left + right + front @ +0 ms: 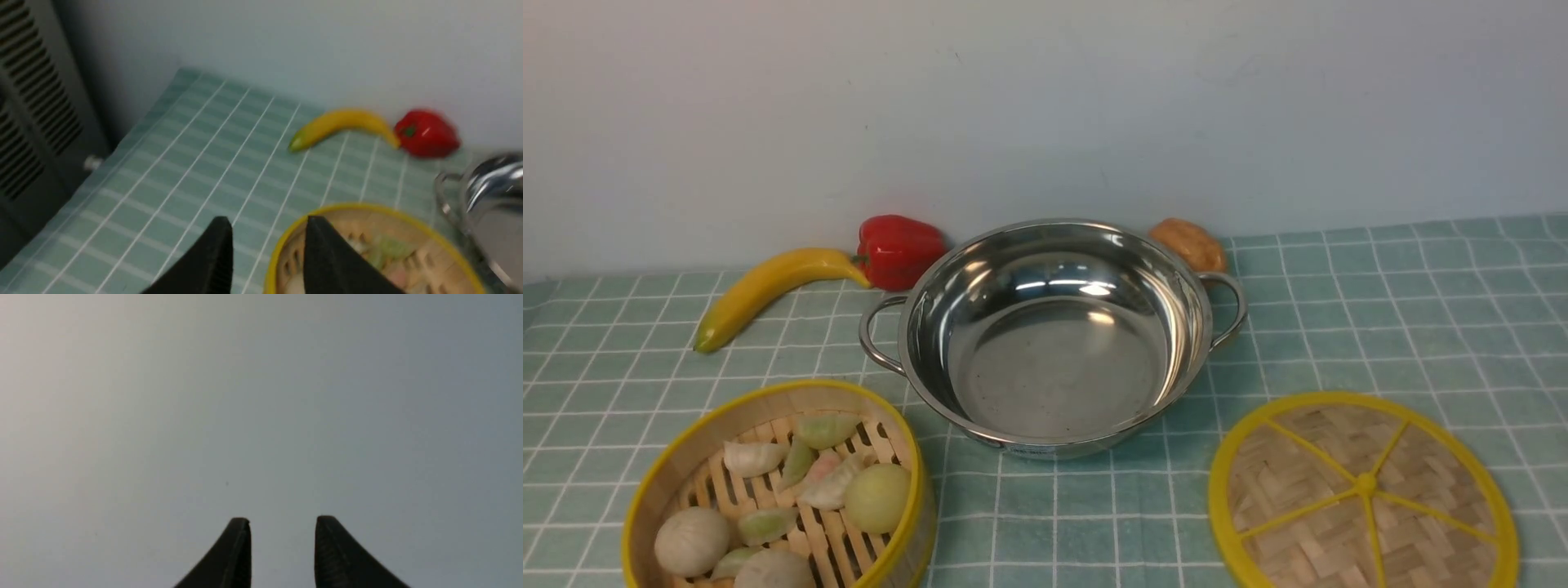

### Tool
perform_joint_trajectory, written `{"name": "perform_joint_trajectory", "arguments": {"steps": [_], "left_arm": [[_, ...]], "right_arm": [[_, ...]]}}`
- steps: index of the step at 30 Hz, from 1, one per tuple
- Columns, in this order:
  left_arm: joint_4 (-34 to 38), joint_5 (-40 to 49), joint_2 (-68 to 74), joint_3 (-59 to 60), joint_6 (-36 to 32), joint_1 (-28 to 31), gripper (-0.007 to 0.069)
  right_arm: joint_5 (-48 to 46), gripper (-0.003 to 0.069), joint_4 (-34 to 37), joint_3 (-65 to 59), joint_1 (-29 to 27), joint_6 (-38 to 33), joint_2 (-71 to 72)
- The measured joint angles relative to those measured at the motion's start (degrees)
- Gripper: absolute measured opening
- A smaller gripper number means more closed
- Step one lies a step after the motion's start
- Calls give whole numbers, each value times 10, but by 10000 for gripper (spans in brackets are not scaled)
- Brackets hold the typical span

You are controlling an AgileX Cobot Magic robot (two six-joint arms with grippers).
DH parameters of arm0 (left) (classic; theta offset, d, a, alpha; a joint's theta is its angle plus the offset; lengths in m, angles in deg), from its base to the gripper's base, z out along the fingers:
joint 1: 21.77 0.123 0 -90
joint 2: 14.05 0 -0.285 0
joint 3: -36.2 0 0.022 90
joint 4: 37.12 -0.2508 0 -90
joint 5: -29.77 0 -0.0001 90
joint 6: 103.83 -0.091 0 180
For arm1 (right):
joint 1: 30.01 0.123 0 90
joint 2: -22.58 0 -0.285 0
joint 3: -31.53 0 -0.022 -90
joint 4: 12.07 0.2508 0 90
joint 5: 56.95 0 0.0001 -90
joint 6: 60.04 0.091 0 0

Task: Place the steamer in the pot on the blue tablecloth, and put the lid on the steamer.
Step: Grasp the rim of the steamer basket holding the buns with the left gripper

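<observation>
Though shallow, a wide shiny pot [1054, 371]

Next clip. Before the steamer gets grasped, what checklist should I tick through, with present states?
1. Pot empty, upright on the blue tablecloth: ok.
2. Steamer upright, food inside, beside the pot: ok.
3. Lid flat on the tablecloth, apart from the pot: ok.
4. Left end effector open, empty: ok.
5. Left end effector aligned on the steamer rim: not yet, still well above it.
6. Right end effector open, empty: ok.
</observation>
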Motion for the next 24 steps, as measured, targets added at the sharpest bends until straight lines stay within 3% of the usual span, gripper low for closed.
{"name": "perform_joint_trajectory", "arguments": {"steps": [4, 9, 16, 24], "left_arm": [[-1, 41, 109, -1, -11, 0, 243], [3, 37, 228, -2, -43, 0, 243], [19, -29, 403, -2, -135, 0, 243], [20, -100, 522, -2, -157, 0, 243]], "right_arm": [[-2, 240, -62, 1, 23, 46, -68], [-1, 240, -89, 1, 73, 70, -133], [1, 240, -92, -2, 169, 80, -198], [1, 240, -92, -3, 242, 81, -242]]}}
